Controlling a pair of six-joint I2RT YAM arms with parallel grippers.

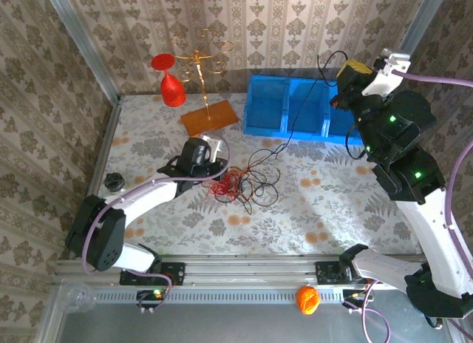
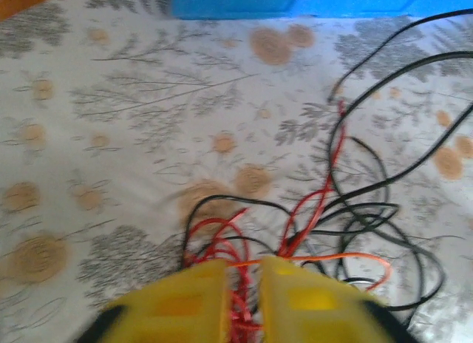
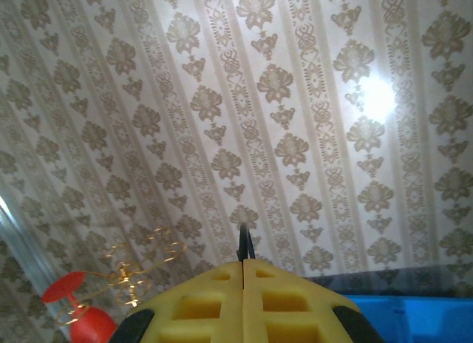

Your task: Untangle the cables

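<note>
The cables (image 1: 240, 182) lie in a loose tangle on the middle of the bench (image 1: 332, 202), just on the near side of the blue bins (image 1: 284, 106). Red loops bunch at the tangle's left and black loops spread to its right.

One black cable (image 1: 304, 109) rises out of the heap, up and far-right across the bins, to the raised right pincer (image 1: 341, 92). Its pads are clenched flat together, and the wrist view shows the thin black strand (image 3: 244, 243) sticking out of the seam between them.

The left pincer (image 2: 242, 273) sits low at the left edge of the tangle. Its yellow pads are nearly together, with red strands (image 2: 330, 177) running into the narrow gap. I cannot tell whether they are pinched or merely lying there.

These wires look light, thin and limp. They should follow a pull readily, but loops will likely snag on one another and drag the whole heap rather than slide free. The insulation is smooth, so a single strand may slip through soft pads.

The best hold is probably on one colour only, close to where it leaves the knot or at a free end, with the other pincer anchoring the rest.
</note>
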